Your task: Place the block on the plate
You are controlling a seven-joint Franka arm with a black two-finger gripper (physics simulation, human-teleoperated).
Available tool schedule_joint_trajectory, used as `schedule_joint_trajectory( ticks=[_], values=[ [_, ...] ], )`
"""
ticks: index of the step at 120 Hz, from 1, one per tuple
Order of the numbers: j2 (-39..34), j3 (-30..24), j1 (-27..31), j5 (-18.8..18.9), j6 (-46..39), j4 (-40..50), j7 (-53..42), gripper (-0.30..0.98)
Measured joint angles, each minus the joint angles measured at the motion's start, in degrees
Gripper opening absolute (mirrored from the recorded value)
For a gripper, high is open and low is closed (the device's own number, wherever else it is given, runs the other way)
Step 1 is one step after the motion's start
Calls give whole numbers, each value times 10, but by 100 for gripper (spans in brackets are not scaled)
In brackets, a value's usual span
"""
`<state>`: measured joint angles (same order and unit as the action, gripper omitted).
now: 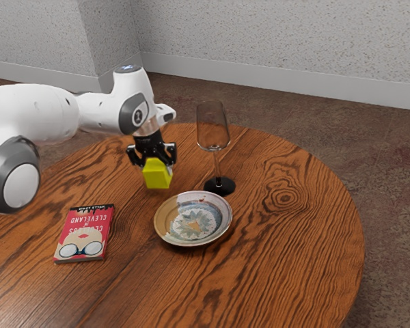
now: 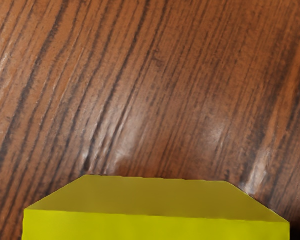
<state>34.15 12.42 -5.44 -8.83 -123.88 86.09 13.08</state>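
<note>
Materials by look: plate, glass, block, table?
Plate: likely glazed ceramic; painted pattern, slight sheen.
Glass: see-through bowl, so glass or clear plastic; opaque black base, material unclear.
Block: plain even yellow; plastic or painted wood, can't tell which.
Table: wood, streaked grain; pale highlights suggest varnish.

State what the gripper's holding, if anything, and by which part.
Smooth yellow box-shaped block, held by its upper part, jaws on two opposite sides; lower part sticks out below them.
</note>
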Motion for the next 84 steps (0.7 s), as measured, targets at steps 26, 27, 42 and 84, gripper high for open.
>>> schedule_joint_trajectory(
  ticks=[26,27,42,84],
  values=[
    [-73,-58,-19,0,0,90,49,42],
    [-75,-60,-19,0,-1,93,52,42],
    [-85,-90,-20,-2,-7,124,91,42],
    [-121,-102,-27,1,-22,143,169,61]
  ],
)
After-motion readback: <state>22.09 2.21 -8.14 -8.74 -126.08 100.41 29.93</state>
